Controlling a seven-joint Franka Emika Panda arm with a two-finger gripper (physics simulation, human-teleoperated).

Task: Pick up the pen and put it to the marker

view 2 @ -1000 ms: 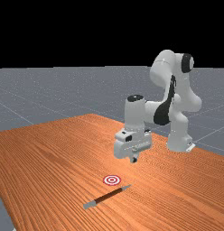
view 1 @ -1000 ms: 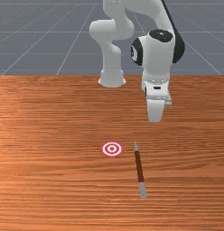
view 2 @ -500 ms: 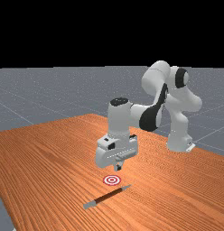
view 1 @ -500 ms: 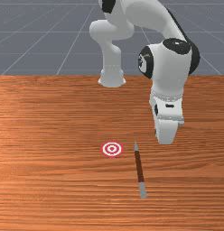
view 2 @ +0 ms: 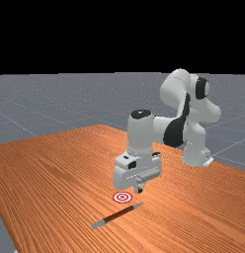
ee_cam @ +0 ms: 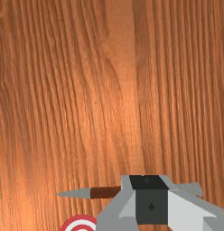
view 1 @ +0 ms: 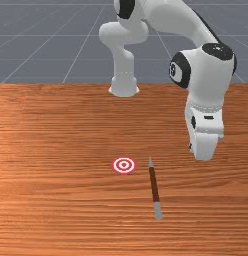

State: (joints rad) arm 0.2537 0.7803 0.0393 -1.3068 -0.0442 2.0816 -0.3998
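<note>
Since the earlier front-view pictures, our white-and-grey gripper [view 2: 139,189] has shifted toward that view's right, while the other things lie as they did. At the front view's left of the group sits the flat, round, red-and-white ringed marker [view 1: 124,165]; if we carried the load in too low, we might scrape across it and end off its middle. Next comes the slim pen with a brown shaft and grey ends [view 1: 154,184], lying on the orange-brown wooden table [view 1: 56,200], its pointed end just beside the marker. Its narrow shaft could roll or skid if we nudged it from one side, and a hold near the tapering tip would probably let it swing or slip. Farthest right hangs our gripper, above the wood and apart from the pen; whether it is released or clenched we cannot tell. Dropping straight down from here would likely miss the shaft, because we stand off to its side, and a poorly matched turn of the hand could pinch it askew.
</note>
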